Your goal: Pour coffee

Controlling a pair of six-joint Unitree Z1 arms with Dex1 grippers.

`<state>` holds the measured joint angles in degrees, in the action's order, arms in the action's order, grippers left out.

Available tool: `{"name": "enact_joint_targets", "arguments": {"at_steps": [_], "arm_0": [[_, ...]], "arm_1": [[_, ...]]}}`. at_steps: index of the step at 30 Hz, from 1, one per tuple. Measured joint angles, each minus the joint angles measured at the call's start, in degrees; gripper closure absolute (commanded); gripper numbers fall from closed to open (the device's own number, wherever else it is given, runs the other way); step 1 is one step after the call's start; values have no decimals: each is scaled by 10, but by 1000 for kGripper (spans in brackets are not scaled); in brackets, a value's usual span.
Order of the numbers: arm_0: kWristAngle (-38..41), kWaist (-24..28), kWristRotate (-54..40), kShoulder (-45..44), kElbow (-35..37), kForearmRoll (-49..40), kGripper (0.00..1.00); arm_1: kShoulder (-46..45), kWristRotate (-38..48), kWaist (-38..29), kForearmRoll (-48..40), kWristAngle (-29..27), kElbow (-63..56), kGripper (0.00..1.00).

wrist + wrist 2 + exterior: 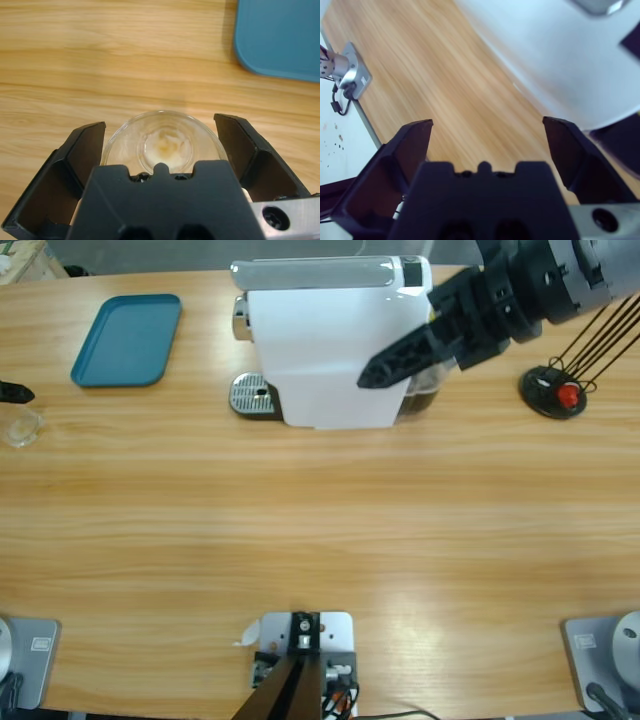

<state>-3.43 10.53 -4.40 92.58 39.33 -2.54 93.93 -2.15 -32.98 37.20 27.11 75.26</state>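
Note:
A small clear tumbler stands on the wooden table between the jaws of my left gripper, which is open with a jaw on each side of it. The tumbler shows at the far left edge in the high view, with one black jaw tip just beyond it. Only a pale tan trace lies at its bottom; no coffee is in view. The white coffee machine stands at the back middle. My right gripper hangs open over the machine's right side, nothing between its jaws.
A teal tray lies at the back left, close beyond the tumbler. The machine's metal drip grate faces left. A black stand with a red piece sits at the back right. Bare wood fills the table's middle and front.

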Motion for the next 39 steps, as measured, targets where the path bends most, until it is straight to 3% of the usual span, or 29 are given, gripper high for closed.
{"name": "enact_joint_targets", "arguments": {"at_steps": [8, 9, 10, 11, 16, 18, 28, 34, 39], "arm_0": [[20, 1, 0, 4, -5, 16, 209], [20, 1, 0, 4, -5, 16, 324], [21, 1, 0, 4, -5, 16, 532], [21, 1, 0, 4, -5, 17, 629], [28, 1, -9, 4, -10, 18, 686], [42, 1, -21, 4, -10, 20, 881], [160, -25, -88, -12, -13, 28, 897], [216, -163, -109, -29, -1, 29, 892], [221, -256, -114, -16, 78, 29, 892]], "arm_1": [[9, 0, 0, 0, 3, 5, 0], [9, 0, 0, 0, 3, 5, 0], [9, 0, 0, 0, 4, 5, 0], [9, 0, 0, 0, 4, 5, 0], [13, 0, 0, 0, 9, 5, 0], [13, 0, 0, 0, 9, 5, 0], [13, 0, 0, 0, 9, 5, 0], [13, 0, 0, 0, 9, 5, 0], [13, 0, 0, 0, 9, 5, 0]]}}
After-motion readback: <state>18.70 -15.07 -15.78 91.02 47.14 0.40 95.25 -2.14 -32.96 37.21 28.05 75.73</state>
